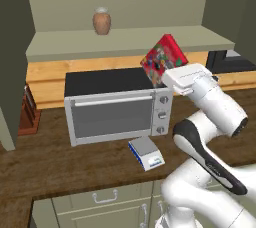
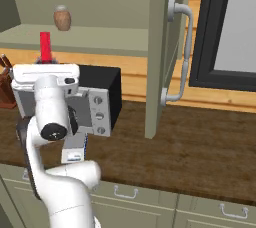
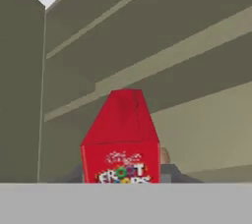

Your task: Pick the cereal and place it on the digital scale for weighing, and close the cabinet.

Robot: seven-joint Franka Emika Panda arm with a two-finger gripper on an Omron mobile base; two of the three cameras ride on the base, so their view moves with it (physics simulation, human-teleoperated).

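Note:
The cereal [image 1: 164, 58] is a red box with a multicoloured front, tilted in the air above the right end of the toaster oven. My gripper [image 1: 163, 75] is shut on its lower part. From the right base view the cereal [image 2: 45, 47] stands up as a narrow red strip out of the gripper [image 2: 45, 67]. In the hand view the cereal [image 3: 122, 139] sits between my fingertips [image 3: 170, 172], facing the cabinet's shelves. The digital scale [image 1: 146, 153] lies on the counter in front of the oven, partly hidden by my arm in the right base view [image 2: 74, 153]. The cabinet door [image 2: 162, 47] stands open.
A silver toaster oven [image 1: 117, 107] stands on the wooden counter under the cabinet shelf [image 1: 125, 39], which holds a brown vase [image 1: 101, 21]. A knife block [image 1: 27, 112] is at the left. The open door's bar handle [image 2: 184, 52] juts out to my right, by a dark-framed window [image 2: 220, 32].

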